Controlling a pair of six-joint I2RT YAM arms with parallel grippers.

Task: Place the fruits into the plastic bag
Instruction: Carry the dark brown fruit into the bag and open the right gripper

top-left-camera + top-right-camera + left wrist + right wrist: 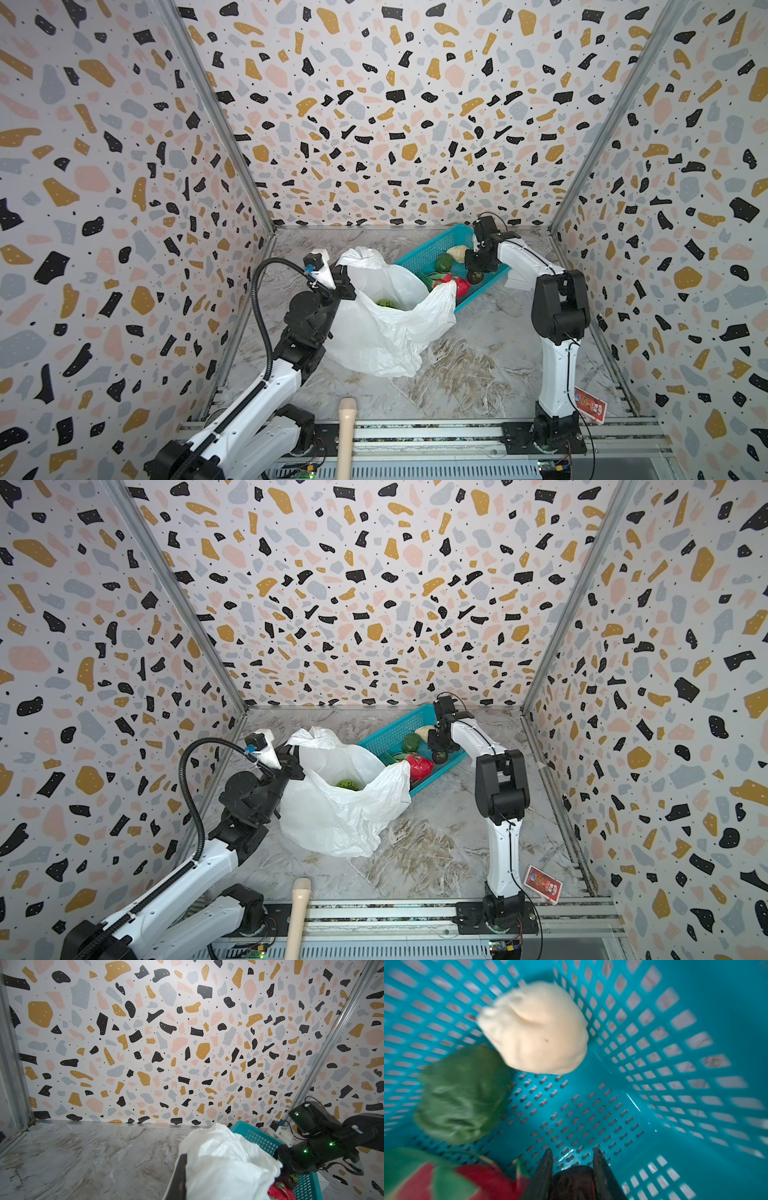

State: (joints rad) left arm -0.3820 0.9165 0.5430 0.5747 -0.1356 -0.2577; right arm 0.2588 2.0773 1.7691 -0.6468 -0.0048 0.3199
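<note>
Four toy fruits lay in the teal perforated basket at the back of the marble tabletop: a cream lumpy piece, a green round fruit, a red dragon fruit with green leaves, and a dark avocado-like fruit. I recorded one green bumpy fruit inside the plastic bag, which stood open just beside the basket, its rim draped over part of the dragon fruit. I found the left gripper clamped fully closed on the bag's rim, holding the mouth up. The right gripper reached down into the basket, its jaws narrowed, one finger pressed against each side of the dark avocado-like fruit. I could not tell whether that fruit had cleared the basket floor.
</note>
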